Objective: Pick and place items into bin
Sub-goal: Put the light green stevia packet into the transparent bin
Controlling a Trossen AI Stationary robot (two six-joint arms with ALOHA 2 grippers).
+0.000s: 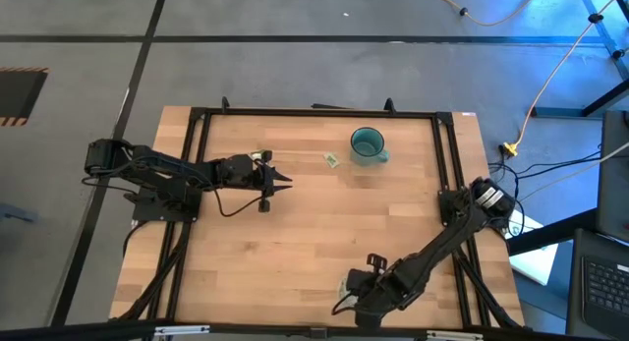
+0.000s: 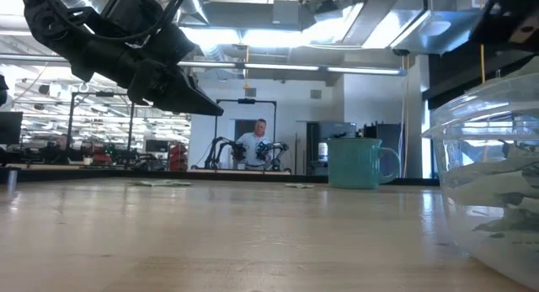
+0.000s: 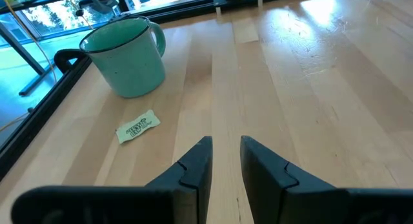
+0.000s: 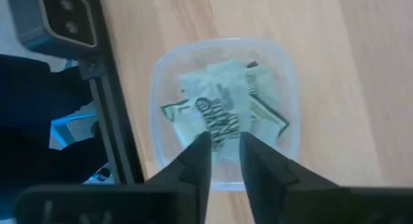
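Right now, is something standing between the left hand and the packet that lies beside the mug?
Nothing visible does. The left hand faces bare wood up to the packet. The teal mug stands beyond the packet, not in front of it.

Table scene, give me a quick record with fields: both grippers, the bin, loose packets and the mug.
right gripper: above the bin, jaws slightly apart, nothing seen gripped
bin: clear tub at the table's near edge, several packets inside
left gripper: above the table, jaws slightly apart, empty, facing the mug
loose packet: flat on the wood beside the mug
second loose packet: near the left gripper
mug: teal, upright, toward the far edge
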